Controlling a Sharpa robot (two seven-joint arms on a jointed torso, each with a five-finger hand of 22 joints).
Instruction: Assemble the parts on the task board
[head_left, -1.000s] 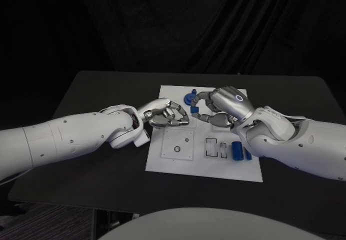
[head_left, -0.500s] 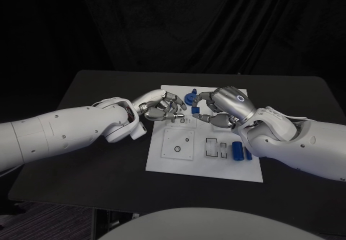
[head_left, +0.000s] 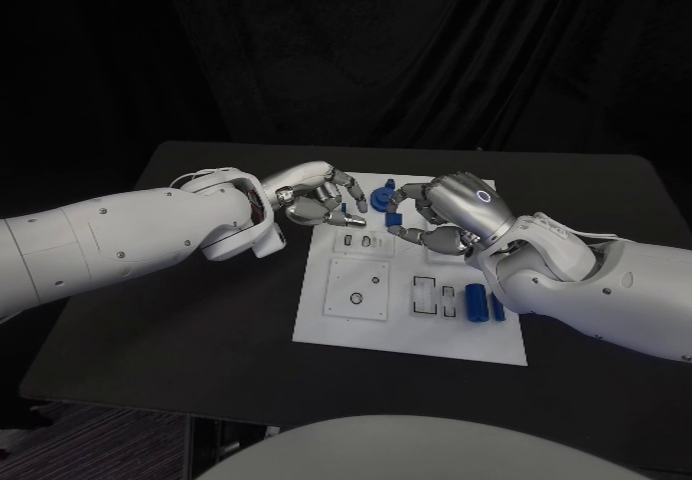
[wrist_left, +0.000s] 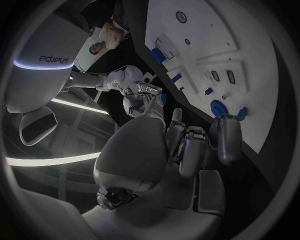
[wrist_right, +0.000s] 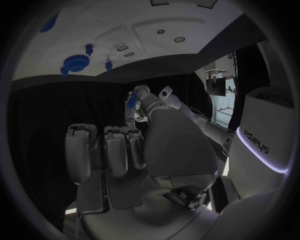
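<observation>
The white task board (head_left: 411, 335) lies mid-table. My left hand (head_left: 320, 200) hovers above its far left part, and its fingertips hold nothing, as is also visible in the left wrist view (wrist_left: 161, 98). My right hand (head_left: 447, 212) hangs over the board's far right part, fingers curled in with a small blue piece in them. A round blue gear part (head_left: 381, 196) stands on the board between the two hands. The small blue piece (head_left: 392, 218) is above the board beside it, held in the right fingertips. The two hands are close but apart.
Upright blue pieces (head_left: 476, 300) stand near the board's right edge by my right forearm, with a smaller one (head_left: 446, 292) beside rectangular slots. A square plate with holes (head_left: 356, 288) fills the board's near left. Black table (head_left: 188, 330) surrounds the board.
My left hand has moved a little toward the board's far left corner, fingers still curled. The right hand has barely moved.
</observation>
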